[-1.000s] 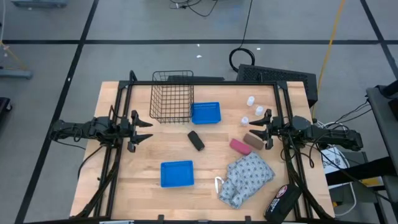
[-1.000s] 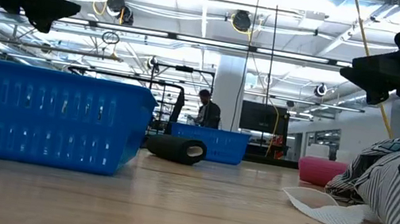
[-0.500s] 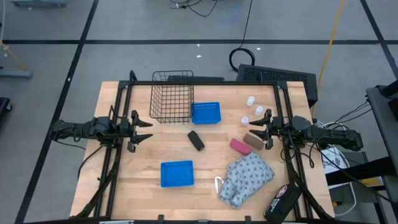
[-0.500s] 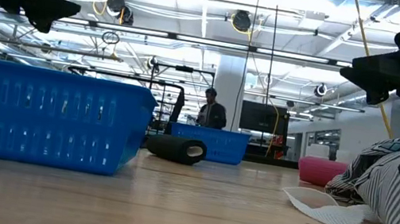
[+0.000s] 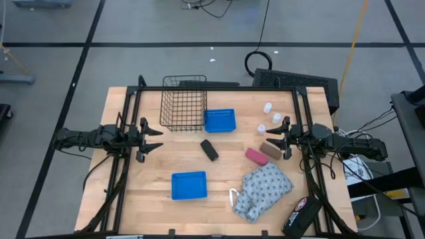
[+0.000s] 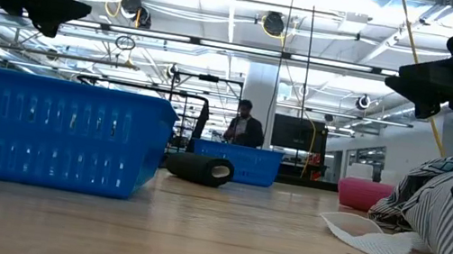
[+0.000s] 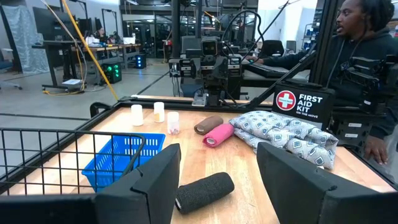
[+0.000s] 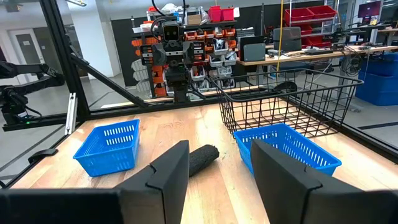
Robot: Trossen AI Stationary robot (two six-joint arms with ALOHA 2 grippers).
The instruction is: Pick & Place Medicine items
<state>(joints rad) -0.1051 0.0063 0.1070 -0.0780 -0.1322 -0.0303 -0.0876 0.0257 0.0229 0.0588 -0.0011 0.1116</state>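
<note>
Nothing moved on the tabletop (image 5: pixel 166 159); only a background person shifted. Both grippers, left (image 5: pixel 154 130) and right (image 5: pixel 275 137), hover with fingers open, empty. Medicine bottles (image 5: pixel 268 108) untouched beside right gripper. Next: right reaches one.

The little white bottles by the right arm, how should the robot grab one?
Probably from straight above, with the right gripper pinching a bottle's round sides just under the cap. The three white bottles stand upright and apart from each other, so open fingers should fit around one. The right gripper is closest to them.
</note>
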